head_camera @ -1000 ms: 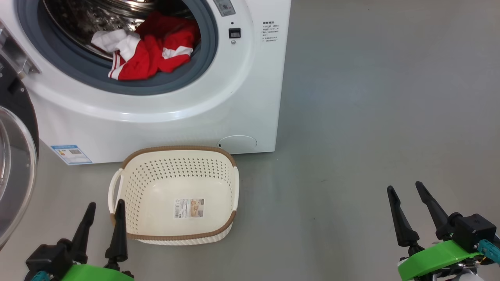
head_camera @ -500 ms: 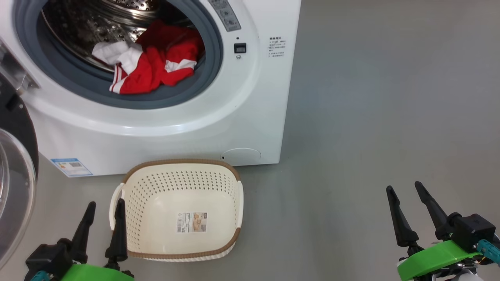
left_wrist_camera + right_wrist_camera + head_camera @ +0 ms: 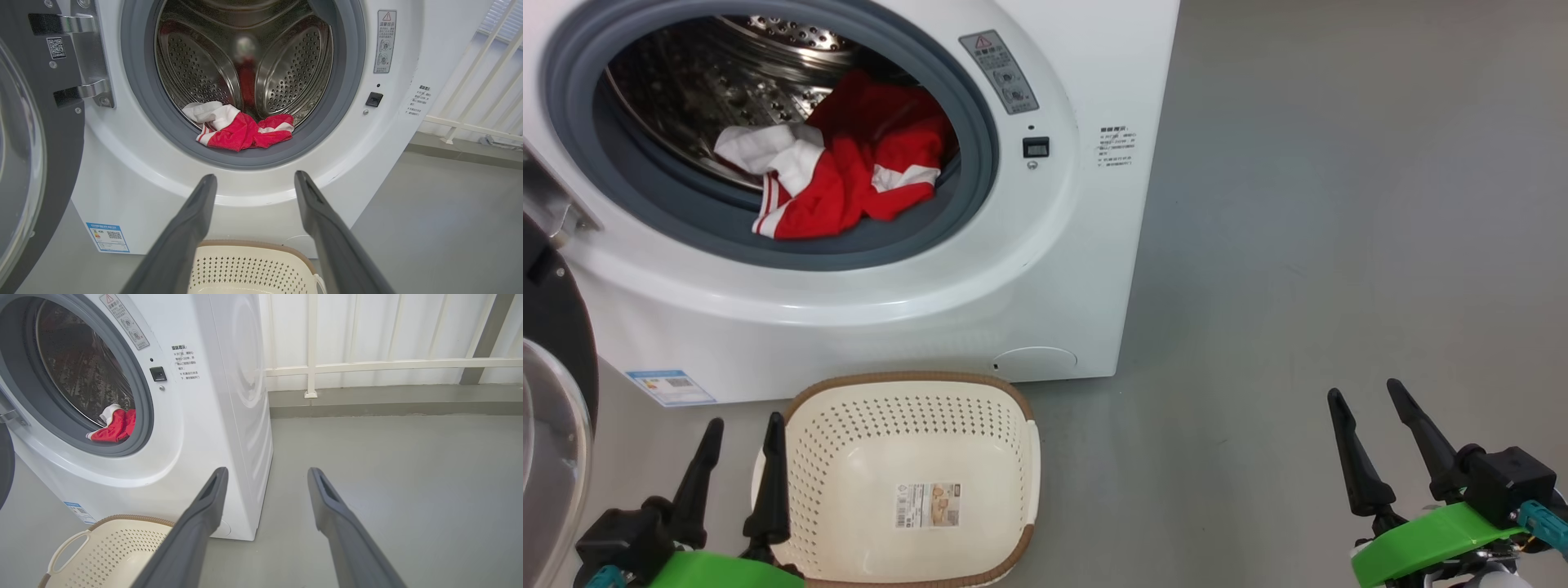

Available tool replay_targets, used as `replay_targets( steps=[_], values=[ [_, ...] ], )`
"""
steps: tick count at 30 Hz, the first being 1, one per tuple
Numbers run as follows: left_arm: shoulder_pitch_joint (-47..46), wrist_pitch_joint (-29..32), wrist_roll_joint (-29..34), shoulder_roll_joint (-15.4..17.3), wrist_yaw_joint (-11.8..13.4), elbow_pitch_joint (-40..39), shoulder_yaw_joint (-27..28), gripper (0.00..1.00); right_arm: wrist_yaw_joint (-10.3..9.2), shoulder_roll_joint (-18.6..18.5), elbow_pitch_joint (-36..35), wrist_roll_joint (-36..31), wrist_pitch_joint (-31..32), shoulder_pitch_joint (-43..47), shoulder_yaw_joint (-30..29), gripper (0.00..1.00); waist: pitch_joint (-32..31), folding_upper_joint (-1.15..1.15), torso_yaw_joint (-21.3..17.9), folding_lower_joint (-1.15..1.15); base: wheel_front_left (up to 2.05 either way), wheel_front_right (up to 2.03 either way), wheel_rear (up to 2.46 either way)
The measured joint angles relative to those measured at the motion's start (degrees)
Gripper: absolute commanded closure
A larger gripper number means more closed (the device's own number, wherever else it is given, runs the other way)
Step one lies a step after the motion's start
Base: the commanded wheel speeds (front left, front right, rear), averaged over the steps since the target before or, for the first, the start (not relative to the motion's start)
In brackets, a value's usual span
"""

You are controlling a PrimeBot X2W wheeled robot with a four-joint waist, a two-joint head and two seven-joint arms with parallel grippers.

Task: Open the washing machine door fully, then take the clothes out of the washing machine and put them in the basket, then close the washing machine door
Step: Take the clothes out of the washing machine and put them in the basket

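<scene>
Clothes (image 3: 849, 175) lie in the washer (image 3: 1045, 278), door (image 3: 560, 343) swung open at left. The basket (image 3: 890, 416) stands on the floor (image 3: 1298, 204) before it. Left tool (image 3: 745, 420) and right tool (image 3: 1364, 389) gape, empty.

The head view shifts: everything in it slides down and slightly right. The washer (image 3: 1045, 269) sits lower in frame and looks a bit larger. More of the drum (image 3: 686, 82) shows above the clothes (image 3: 849, 180). The warning label (image 3: 999, 73) right of the opening, cut off at the top edge before, is now whole. The basket (image 3: 849, 425) drops lower; its near rim, earlier clear of the bottom edge, now reaches it. Less of the door (image 3: 560, 343) shows at left. The shift is the view's own, not the things'.
</scene>
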Motion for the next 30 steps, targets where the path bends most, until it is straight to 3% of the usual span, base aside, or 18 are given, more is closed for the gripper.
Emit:
replay_targets(
  steps=[30],
  values=[
    [-0.02, 0.0, 0.04, -0.6, 0.0, 0.58, 0.19, 0.0, 0.0, 0.1, -1.8, -0.19, 0.0, -0.07, 0.04, 0.0, 1.3, 0.0, -0.1, 0.0, 0.0, 0.0, 0.0]
  ],
)
